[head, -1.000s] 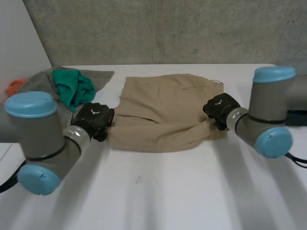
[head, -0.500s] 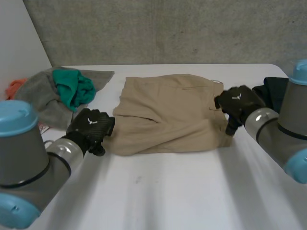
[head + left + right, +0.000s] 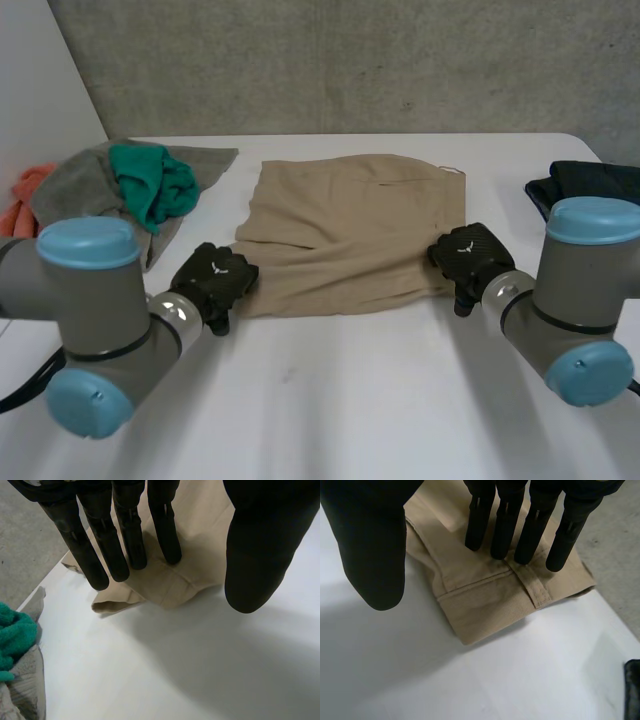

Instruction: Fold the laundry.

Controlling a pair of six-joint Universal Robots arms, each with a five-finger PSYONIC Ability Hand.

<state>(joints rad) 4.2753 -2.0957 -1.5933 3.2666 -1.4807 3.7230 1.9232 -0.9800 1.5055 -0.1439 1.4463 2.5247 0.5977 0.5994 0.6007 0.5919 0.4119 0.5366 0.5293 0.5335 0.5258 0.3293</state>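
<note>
On the tabletop (image 3: pixel 350 400), soft, limp trousers (image 3: pixel 350 235) should suit pinching at near corners, where left robot hand (image 3: pixel 215 280) and right robot hand (image 3: pixel 468 258) hang straight-fingered.

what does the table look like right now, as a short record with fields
trousers: beige, folded, lying flat mid table
left hand: open, fingers straight at the trousers' near corner on its side
right hand: open, fingers straight over the waistband corner
pile on robot's left: grey cloth, green cloth, orange cloth
on robot's right: dark garment at the table's edge
</note>
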